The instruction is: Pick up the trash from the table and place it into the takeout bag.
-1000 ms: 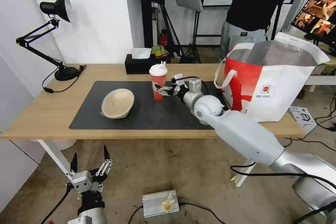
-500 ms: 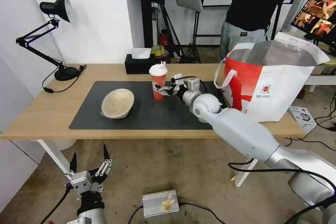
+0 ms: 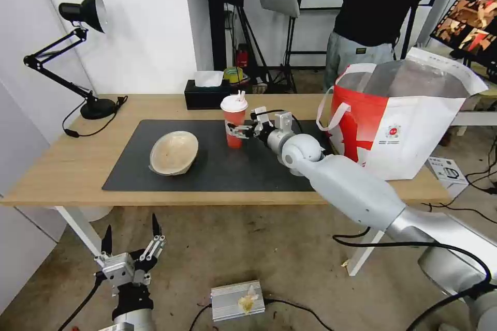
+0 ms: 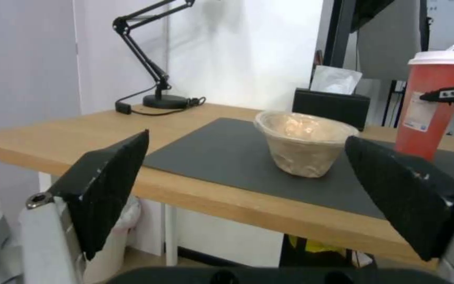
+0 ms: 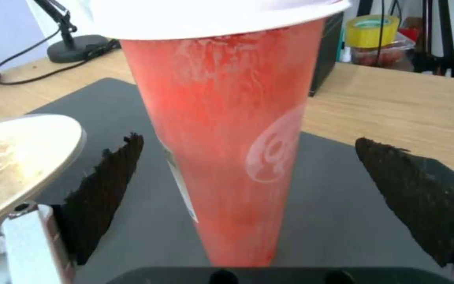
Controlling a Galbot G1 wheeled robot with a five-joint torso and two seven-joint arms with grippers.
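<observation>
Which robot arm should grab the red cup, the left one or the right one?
The right one, probably. The right gripper is already at the red cup on the table, jaws open on either side of it. The left gripper is in front of the table edge, jaws open, far from the cup.

Head view high over the table (image 3: 77,165); both wrist views low, sharing the cup (image 5: 227,157).
</observation>
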